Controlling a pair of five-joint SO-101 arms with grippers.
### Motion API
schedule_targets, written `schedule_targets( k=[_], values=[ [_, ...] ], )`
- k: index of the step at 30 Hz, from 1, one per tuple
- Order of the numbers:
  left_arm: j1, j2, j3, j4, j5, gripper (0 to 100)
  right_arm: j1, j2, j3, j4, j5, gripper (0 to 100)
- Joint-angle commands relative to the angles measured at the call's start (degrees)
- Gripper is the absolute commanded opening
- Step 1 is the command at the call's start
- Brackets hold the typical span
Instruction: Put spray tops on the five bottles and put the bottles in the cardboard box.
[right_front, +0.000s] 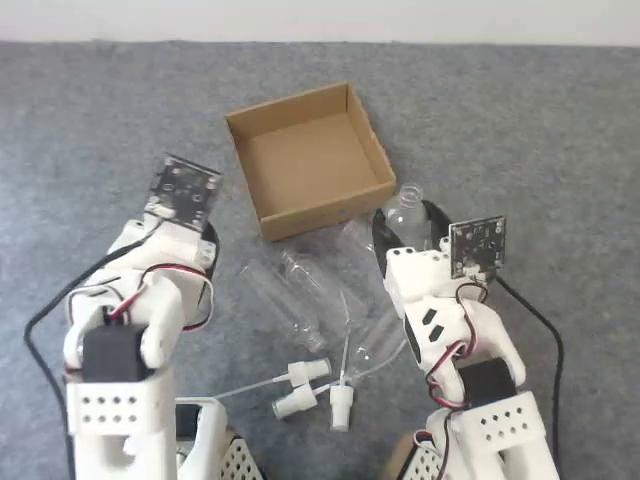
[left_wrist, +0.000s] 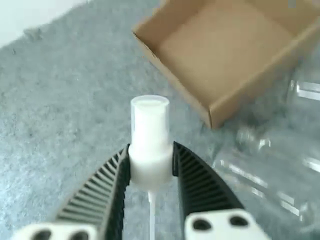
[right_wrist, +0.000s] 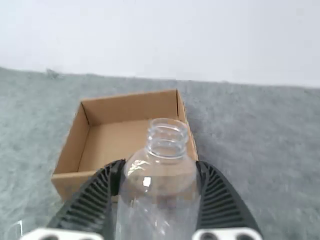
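My left gripper (left_wrist: 150, 156) is shut on a white spray top (left_wrist: 149, 135), held upright with its thin dip tube hanging down; it is to the left of the cardboard box (left_wrist: 220, 55). My right gripper (right_wrist: 159, 176) is shut on a clear bottle (right_wrist: 162, 165) with an open threaded neck, held upright just right of the box's near corner (right_front: 385, 190). In the high view that bottle (right_front: 404, 208) stands between the black fingers (right_front: 381, 238). The open box (right_front: 310, 160) holds nothing. Clear bottles (right_front: 300, 290) lie on the mat between the arms.
Three white spray tops (right_front: 310, 372) (right_front: 295, 402) (right_front: 342, 405) with long tubes lie near the front, between the two arm bases. Grey mat (right_front: 520, 130) covers the table. More clear bottles (left_wrist: 270, 165) lie beside the box in the left wrist view.
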Motion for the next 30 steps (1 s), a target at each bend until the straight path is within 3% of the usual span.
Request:
schedule_targets(
  k=[1,11,23,30],
  values=[
    [0.2,-3.0,-2.9,-4.7,6.5,1,-3.2,-0.6,0.4,-4.9,0.0,3.4],
    [0.4,-7.5,-2.9,-11.6,19.3,1,-10.8,-0.5,0.8,-5.4,0.0,3.4],
    [0.4,-16.0,-2.8,-19.3,27.6,1,-17.9,-0.1,2.0,-5.7,0.2,3.4],
    [0.4,-18.3,-2.4,-22.9,30.7,1,-22.8,-0.6,5.1,-5.8,8.0,3.4]
  ],
)
